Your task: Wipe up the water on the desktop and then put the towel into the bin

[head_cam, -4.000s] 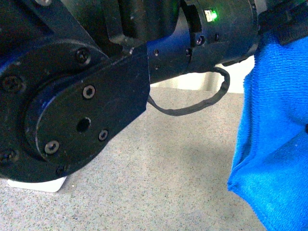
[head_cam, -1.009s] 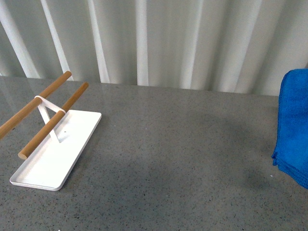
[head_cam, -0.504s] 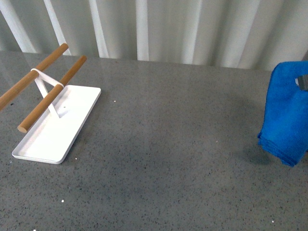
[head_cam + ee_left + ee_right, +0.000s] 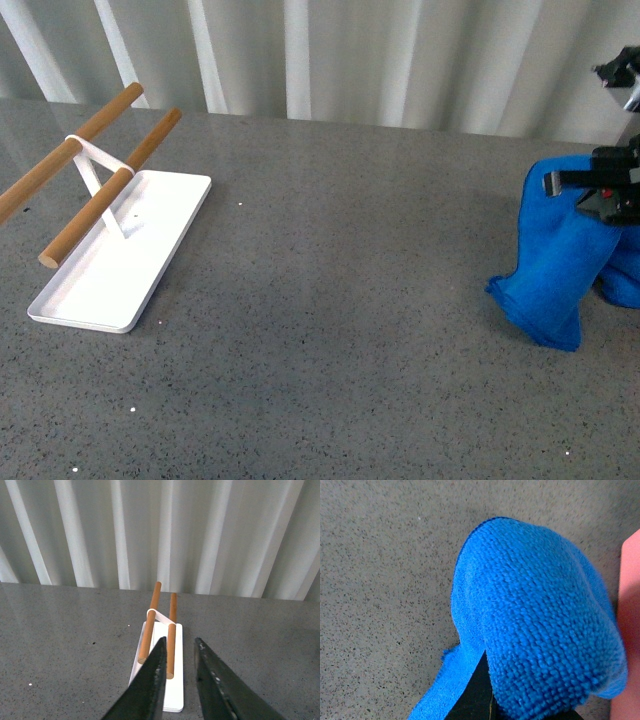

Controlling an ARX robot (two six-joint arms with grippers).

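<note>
The bright blue towel (image 4: 556, 262) hangs bunched at the right side of the grey speckled desktop (image 4: 340, 300), its lower end touching or just above the surface. My right gripper (image 4: 607, 196) is shut on the towel's top. In the right wrist view the towel (image 4: 540, 615) bulges over the dark fingers (image 4: 477, 692), and a salmon-pink edge of the bin (image 4: 627, 630) shows beside it. My left gripper (image 4: 178, 647) is open with nothing between its fingers, held above the desktop (image 4: 65, 630) and pointing toward the tray. No water is plain to see on the desktop.
A flat white tray (image 4: 90, 290) carrying two wooden rods (image 4: 110, 190) on a white stand lies at the left of the desktop. The tray (image 4: 172, 695) also shows in the left wrist view. White pleated curtains (image 4: 350, 60) run along the far edge.
The towel and right gripper have come down and moved left into view. The towel's lower end now reaches the desktop. Four seconds ago an arm blocked the front view.
</note>
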